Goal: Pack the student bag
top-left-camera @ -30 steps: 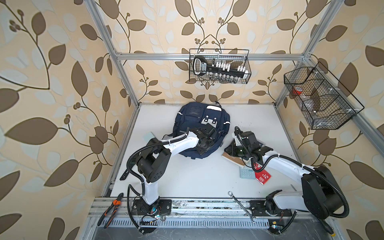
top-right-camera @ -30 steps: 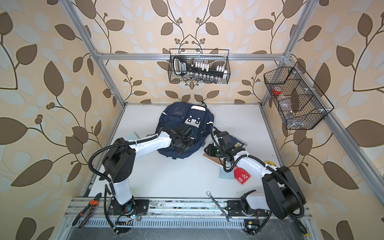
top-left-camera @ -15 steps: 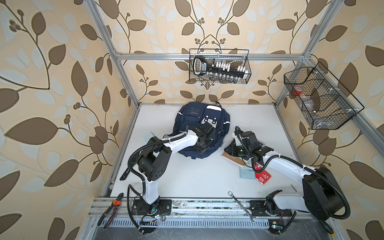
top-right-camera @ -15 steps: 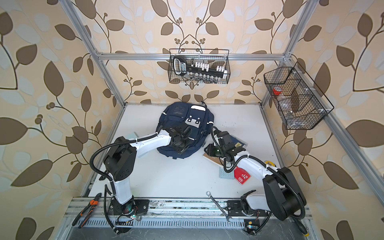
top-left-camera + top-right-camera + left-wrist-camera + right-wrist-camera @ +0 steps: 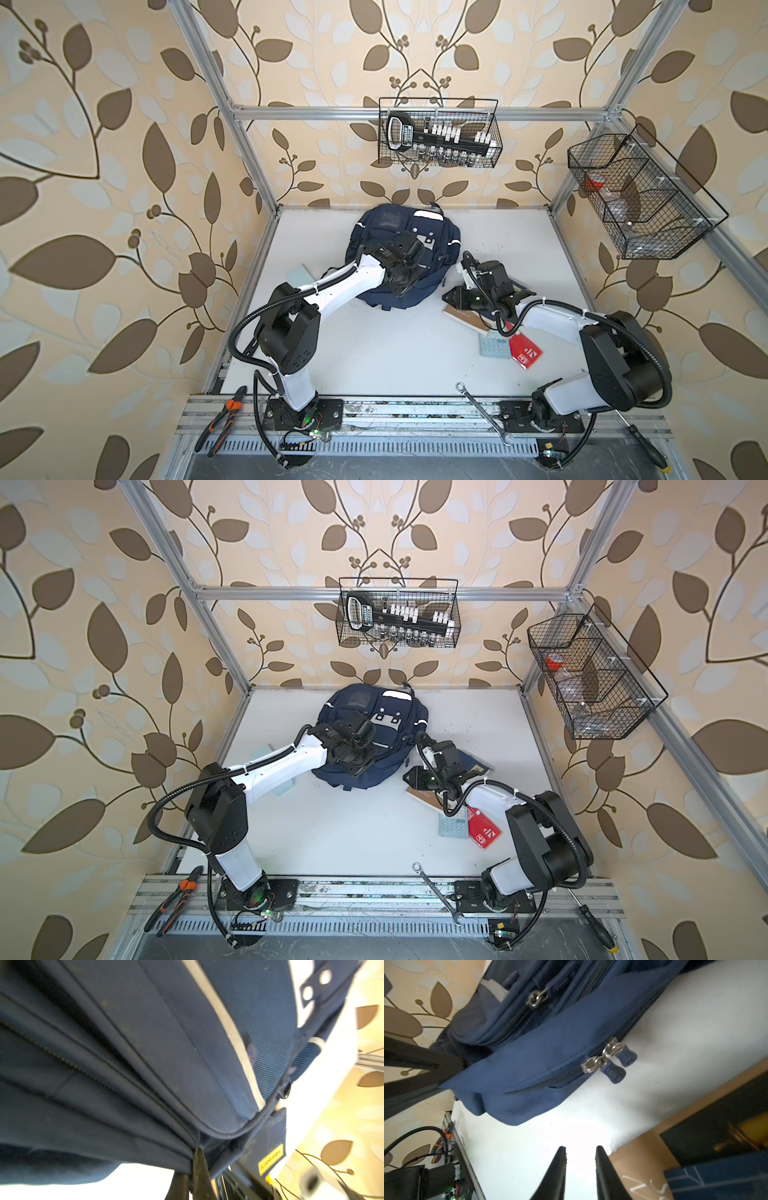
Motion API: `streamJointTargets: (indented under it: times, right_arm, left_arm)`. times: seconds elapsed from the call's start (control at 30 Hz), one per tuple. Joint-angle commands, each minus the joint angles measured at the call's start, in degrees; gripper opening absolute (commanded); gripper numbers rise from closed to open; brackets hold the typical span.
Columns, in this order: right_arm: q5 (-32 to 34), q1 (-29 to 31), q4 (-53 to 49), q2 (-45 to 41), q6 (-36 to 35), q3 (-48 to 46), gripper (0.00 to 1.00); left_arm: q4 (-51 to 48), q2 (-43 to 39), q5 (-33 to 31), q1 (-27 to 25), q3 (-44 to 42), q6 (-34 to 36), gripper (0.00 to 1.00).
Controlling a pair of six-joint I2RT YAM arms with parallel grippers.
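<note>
The bag [image 5: 376,226] lies at the back middle of the counter [image 5: 395,345], pockets facing up. The left pincer [image 5: 193,1167] is pressed together, its tips against a seam of the bag (whether cloth is caught between them, I cannot tell). The right pincer [image 5: 580,1153] is slightly spread and empty, over bare counter between the bag and a brown book [image 5: 633,1159].
</note>
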Motion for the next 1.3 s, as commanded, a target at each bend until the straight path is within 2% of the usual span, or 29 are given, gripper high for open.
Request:
streamJointTargets:
  times: [0.0, 0.13, 0.57, 0.63, 0.7, 0.77, 0.9, 1.1, 1.2, 1.27]
  right_arm:
    - [-9.15, -3.05, 9.67, 2.49, -1.11, 0.27, 0.3]
    - [-13.8, -3.66, 13.06, 4.68, -1.21, 1.38, 0.36]
    - [-14.99, -5.92, 14.95, 13.93, 0.22, 7.86, 0.37]
    - [-14.92, -5.84, 14.39, 14.51, -0.1, 8.32, 0.41]
    - [-15.37, -5.92, 14.35, 14.84, -0.31, 8.46, 0.5]
    - [-15.65, -5.84, 14.36, 14.94, -0.53, 8.67, 0.52]
    - [-18.26, -5.91, 15.37, 15.78, -0.55, 9.42, 0.47]
    - [-25.67, -5.94, 18.71, 18.04, 0.83, 10.36, 0.33]
    - [-28.64, -5.87, 18.83, 19.86, 1.7, 11.64, 0.33]
    - [-29.31, -5.92, 18.83, 20.36, 1.97, 11.66, 0.36]
  left_arm:
    - [-0.05, -4.04, -0.09, -0.04, 2.75, 2.36, 0.0]
    - [0.47, -4.36, 1.12, -0.04, 2.77, 2.36, 0.0]
    - [0.04, -7.38, 1.53, 0.15, 4.0, 3.06, 0.0]
    - [0.04, -7.99, 1.73, 0.44, 3.83, 3.06, 0.0]
    - [0.08, -8.36, 2.08, 0.65, 3.95, 3.18, 0.0]
    - [0.13, -8.49, 2.21, 0.62, 3.99, 3.15, 0.0]
    - [0.12, -8.49, 2.72, 0.75, 3.92, 2.98, 0.0]
    - [0.3, -8.84, 2.91, 0.83, 4.09, 2.94, 0.0]
    - [0.28, -8.84, 3.0, 0.93, 4.14, 2.93, 0.0]
    - [0.48, -8.76, 2.99, 0.97, 4.09, 2.98, 0.0]
